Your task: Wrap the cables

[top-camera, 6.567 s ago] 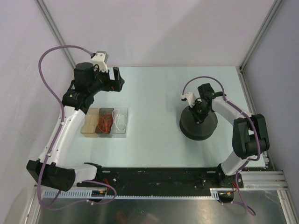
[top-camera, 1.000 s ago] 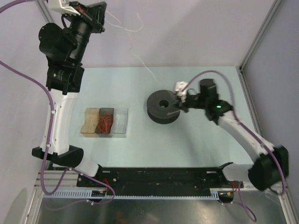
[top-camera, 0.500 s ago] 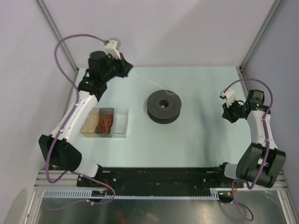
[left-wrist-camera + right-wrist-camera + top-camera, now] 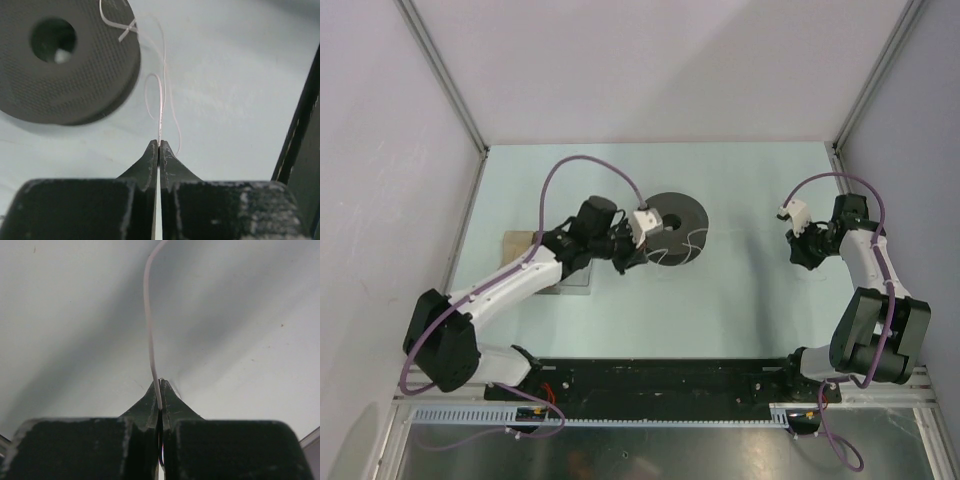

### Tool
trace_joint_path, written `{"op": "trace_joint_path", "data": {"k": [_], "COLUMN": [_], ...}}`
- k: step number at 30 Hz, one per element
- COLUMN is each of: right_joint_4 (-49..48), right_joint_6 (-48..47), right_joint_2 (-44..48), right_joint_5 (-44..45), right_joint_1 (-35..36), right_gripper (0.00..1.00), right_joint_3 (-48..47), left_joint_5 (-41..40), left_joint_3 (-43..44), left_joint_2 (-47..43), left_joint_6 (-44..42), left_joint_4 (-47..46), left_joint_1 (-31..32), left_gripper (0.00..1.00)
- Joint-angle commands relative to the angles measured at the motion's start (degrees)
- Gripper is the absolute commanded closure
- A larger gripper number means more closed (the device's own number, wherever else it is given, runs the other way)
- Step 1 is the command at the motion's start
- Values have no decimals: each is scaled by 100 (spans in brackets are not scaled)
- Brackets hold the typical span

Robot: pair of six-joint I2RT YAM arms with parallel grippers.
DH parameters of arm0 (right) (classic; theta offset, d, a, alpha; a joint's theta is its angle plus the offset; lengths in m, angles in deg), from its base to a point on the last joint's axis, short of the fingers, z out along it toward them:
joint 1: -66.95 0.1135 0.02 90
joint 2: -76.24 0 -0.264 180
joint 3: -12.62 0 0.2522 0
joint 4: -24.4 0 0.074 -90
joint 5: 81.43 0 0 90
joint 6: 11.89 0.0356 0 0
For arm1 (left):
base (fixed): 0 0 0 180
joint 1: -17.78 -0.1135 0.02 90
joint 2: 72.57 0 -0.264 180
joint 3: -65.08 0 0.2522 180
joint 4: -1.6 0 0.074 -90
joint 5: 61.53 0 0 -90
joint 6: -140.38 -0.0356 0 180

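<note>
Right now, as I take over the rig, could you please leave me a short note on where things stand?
Left gripper: fingers shut on the white cable, close beside the black spool.
Right gripper: fingers shut on white cable too, at the table's right side, apart from the spool. The views do not show whether it is the same strand.
Cable: loose loops on the table by the spool, and one stretch lies across its top face.
Done: cable gripped by both arms.
Left: wind the slack around the spool. No neat turns are visible.
</note>
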Motion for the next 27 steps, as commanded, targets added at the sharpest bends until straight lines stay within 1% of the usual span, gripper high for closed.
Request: {"op": "trace_joint_path", "data": {"k": [1,3,5,6,8,10,12,13,15,17,20,21,24,27], "right_joint_4": [-83,-91,-78,-95,-125,-124,-115,-100,-19,136,414,489,664,702], "right_joint_6": [-67,-96,-127,-119,-111,-146,-168,-179,-240,-370,-583,-620,-630,-505], "right_joint_2": [-92,-122,-161,-166,-145,-96,-38,1,70,160,299,332,373,375], "right_joint_5": [198,218,249,265,230,156,91,36,-170,-309,-489,-509,-573,-614], "right_joint_1": [-45,-75,-92,-99,-131,-176,-229,-268,-360,-426,-548,-564,-586,-581], "right_gripper": [100,100,100,100,100,100,100,100,100,100,100,100,100,100], "right_joint_3": [-55,-51,-54,-54,-50,-52,-52,-53,-48,-49,-46,-42,-46,-39], "left_joint_5": [358,383,363,317,96,-128,-279,-263,-95,79,344,470,1130,1635], "left_joint_3": [-539,-774,-942,-1006,-1093,-1143,-1197,-1225,-1277,-1279,-1053,-925,-620,-546], "left_joint_2": [-510,-572,-573,-551,-488,-444,-483,-532,-659,-781,-837,-819,-739,-565], "left_joint_6": [-1395,-1672,-1812,-1849,-1845,-1866,-1992,-2098,-2395,-2585,-2577,-2535,-2727,-3376], "left_joint_4": [377,467,501,514,541,620,700,785,974,1113,1193,1203,1214,1205], "left_joint_1": [20,22,29,31,20,-6,-44,-63,-93,-114,-167,-190,-188,-50], "left_gripper": [98,93,90,91,96,99,99,97,88,73,52,48,40,32]}}
